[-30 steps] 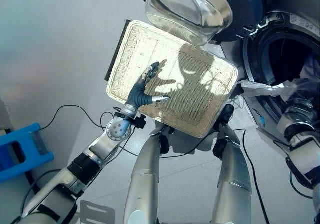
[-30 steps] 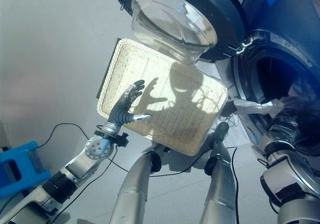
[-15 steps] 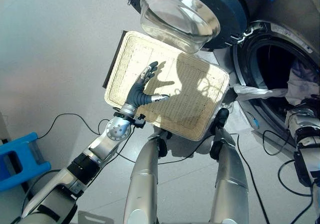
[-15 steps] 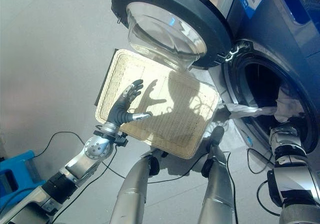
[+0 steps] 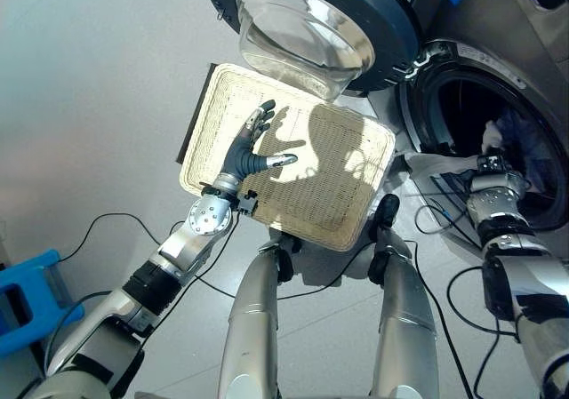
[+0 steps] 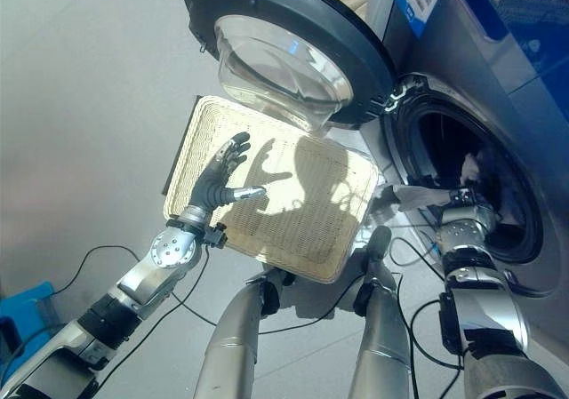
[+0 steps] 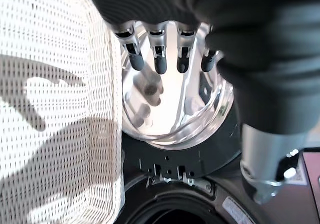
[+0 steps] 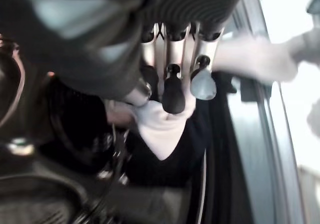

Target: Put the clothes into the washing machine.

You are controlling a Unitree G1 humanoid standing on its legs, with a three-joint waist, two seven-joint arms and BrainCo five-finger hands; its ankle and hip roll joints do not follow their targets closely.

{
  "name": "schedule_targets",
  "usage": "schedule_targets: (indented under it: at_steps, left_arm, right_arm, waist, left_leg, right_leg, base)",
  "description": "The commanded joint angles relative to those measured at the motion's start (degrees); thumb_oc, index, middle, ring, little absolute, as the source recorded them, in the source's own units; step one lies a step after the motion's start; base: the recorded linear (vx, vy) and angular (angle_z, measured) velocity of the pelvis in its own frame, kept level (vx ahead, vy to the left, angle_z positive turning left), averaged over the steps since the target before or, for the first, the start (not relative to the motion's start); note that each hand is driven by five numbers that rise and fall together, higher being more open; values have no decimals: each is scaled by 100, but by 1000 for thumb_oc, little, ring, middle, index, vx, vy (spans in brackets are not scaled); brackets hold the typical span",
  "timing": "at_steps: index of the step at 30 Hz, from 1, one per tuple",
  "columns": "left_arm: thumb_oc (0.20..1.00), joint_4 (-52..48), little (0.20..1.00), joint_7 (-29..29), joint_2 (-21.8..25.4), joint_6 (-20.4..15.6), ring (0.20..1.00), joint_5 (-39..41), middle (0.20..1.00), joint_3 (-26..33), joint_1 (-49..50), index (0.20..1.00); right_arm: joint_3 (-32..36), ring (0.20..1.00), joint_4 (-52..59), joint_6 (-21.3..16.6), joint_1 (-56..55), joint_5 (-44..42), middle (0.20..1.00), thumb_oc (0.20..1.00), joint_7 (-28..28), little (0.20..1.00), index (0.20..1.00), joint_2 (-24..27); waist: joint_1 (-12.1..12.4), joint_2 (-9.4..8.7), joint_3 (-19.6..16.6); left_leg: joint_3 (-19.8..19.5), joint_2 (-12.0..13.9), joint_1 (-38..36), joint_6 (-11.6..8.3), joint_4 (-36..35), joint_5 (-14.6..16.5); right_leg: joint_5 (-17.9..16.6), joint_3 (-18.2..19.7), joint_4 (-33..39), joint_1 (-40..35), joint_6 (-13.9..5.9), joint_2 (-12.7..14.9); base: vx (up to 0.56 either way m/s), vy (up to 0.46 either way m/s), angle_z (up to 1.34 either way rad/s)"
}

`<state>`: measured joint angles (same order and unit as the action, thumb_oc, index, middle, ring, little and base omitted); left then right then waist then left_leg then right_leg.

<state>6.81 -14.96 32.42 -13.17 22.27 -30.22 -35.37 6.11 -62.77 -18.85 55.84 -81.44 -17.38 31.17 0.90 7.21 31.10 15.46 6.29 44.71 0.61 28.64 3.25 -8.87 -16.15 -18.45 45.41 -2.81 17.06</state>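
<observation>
Right hand (image 6: pixel 464 214) was at the mouth of the washing machine (image 6: pixel 498 106), wrist at the lower rim of the drum opening (image 5: pixel 484 106). In the right wrist view its fingers (image 8: pixel 172 84) were curled down with the thumb against a fold of white cloth (image 8: pixel 157 129), so I read it as pinching that garment, though the view was close and soft and the contact could not be confirmed. A trailing length of the same white cloth (image 5: pixel 440 163) draped outward over the door seal toward the floor, and more pale and blue clothes (image 5: pixel 511 137) sat bunched inside the drum. Left hand (image 5: pixel 252 146) was spread flat, fingers straight, holding nothing, poised over the empty wicker basket (image 5: pixel 213 106), which lay on the floor just below the swung-open machine door (image 5: pixel 307 17) with its glass bowl. Judgement: task nearly done, since the basket held nothing. The garment looked light, limp and thin; it should not slip from a pinch but will sag, snag on the seal and trail out. Best taken at the bunched middle near the rim, then pushed deep, with the hanging tail gathered in afterwards so the door could close on nothing.
</observation>
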Motion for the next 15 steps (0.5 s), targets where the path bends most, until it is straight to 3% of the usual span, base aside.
schedule_targets:
  at_steps: [1,4,15]
  left_arm:
    - [1000,-5,1000,-57,-185,-116,1000,225,1000,118,-132,1000]
    - [1000,36,1000,-76,-203,-124,1000,205,1000,117,-173,1000]
    - [1000,-197,1000,-191,-213,-295,1000,293,1000,235,-201,1000]
  right_arm:
    - [-165,200,351,-457,160,-422,200,200,135,200,200,218]
    - [-209,200,316,-538,290,-548,200,200,157,200,200,204]
    - [-62,200,70,-1644,699,-1318,200,200,226,200,200,405]
  waist:
    - [160,131,-130]
    - [178,149,-130]
    - [281,371,-130]
  left_leg:
    - [-26,-320,-327,-366,-631,155]
    - [-26,-325,-314,-360,-651,139]
    - [-34,-372,-42,-396,-605,91]
  right_leg:
    - [954,-260,-953,25,-442,-140]
    - [958,-268,-959,42,-433,-147]
    - [1024,-300,-1124,313,-409,-53]
  base:
    - [0,0,0]
    - [3,-12,-1]
    - [7,-17,0]
